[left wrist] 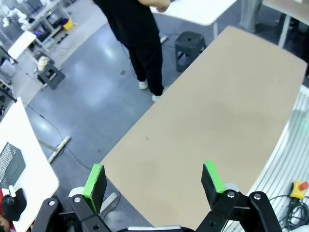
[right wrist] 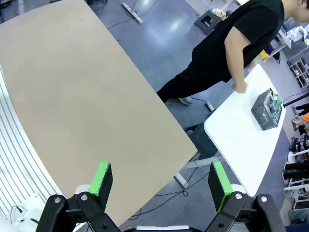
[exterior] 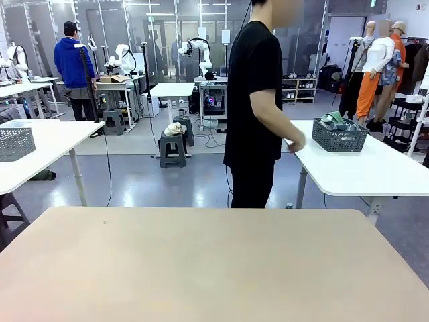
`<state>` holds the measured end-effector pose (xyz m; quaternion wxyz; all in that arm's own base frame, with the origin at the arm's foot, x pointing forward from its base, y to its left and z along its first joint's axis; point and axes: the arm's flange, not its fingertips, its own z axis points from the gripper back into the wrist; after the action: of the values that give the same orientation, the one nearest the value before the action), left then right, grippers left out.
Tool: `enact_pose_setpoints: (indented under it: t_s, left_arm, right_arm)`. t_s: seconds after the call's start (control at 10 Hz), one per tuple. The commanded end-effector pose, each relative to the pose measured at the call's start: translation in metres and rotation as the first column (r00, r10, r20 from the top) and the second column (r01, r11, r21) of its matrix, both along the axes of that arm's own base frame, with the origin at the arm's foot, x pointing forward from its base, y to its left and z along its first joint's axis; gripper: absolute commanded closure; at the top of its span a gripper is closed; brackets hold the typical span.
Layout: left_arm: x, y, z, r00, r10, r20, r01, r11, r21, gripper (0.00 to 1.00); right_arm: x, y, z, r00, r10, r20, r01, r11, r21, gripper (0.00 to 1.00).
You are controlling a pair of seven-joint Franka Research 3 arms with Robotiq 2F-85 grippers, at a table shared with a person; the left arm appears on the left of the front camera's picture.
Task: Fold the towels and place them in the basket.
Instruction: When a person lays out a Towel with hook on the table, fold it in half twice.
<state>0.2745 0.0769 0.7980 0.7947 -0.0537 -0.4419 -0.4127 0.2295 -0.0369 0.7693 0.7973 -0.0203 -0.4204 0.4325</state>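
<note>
The dark grey mesh basket [exterior: 340,137] stands on a white side table [exterior: 375,171] beyond the far right of my beige work table [exterior: 201,268]. The towels [exterior: 333,121] lie bunched inside it, mint green and grey cloth rising above the rim. The right wrist view shows the basket [right wrist: 267,110] with the towels [right wrist: 276,100] far off at the right. My left gripper [left wrist: 154,176] hangs open high above the beige table [left wrist: 217,111]. High over that table's edge [right wrist: 72,96], my right gripper [right wrist: 161,176] is also open, with nothing between its fingers.
A person in black [exterior: 253,100] stands at the table's far side, turned right, one hand [exterior: 295,142] on the white side table near the basket. Another grey basket [exterior: 15,143] sits on a white table at the left. A stool [left wrist: 189,42] stands by the far edge.
</note>
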Motion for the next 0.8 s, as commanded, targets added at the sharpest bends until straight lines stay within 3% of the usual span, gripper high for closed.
enact_pose_setpoints:
  t_s: [0.0, 0.3, 0.6, 0.7]
  left_arm:
    - [0.011, -0.021, 0.021, 0.998, -0.045, -0.035, 0.044, 0.999, -0.013, 0.0]
    - [0.023, -0.046, 0.025, 0.998, -0.056, -0.005, 0.056, 0.998, 0.013, 0.0]
    - [0.028, -0.061, 0.027, 1.0, -0.017, 0.013, 0.017, 0.999, 0.035, 0.0]
    - [0.027, -0.057, 0.022, 0.998, -0.056, -0.016, 0.056, 0.998, 0.025, 0.0]
  right_arm:
    - [-0.005, -0.005, 0.001, 0.999, 0.039, 0.006, -0.039, 0.999, -0.003, 0.0]
    - [-0.014, -0.012, 0.01, 0.996, 0.081, -0.038, -0.08, 0.996, 0.03, 0.0]
    - [-0.023, -0.008, 0.016, 0.996, 0.079, -0.033, -0.079, 0.997, 0.003, 0.0]
    - [-0.018, -0.008, 0.011, 0.998, 0.041, -0.037, -0.04, 0.999, 0.022, 0.0]
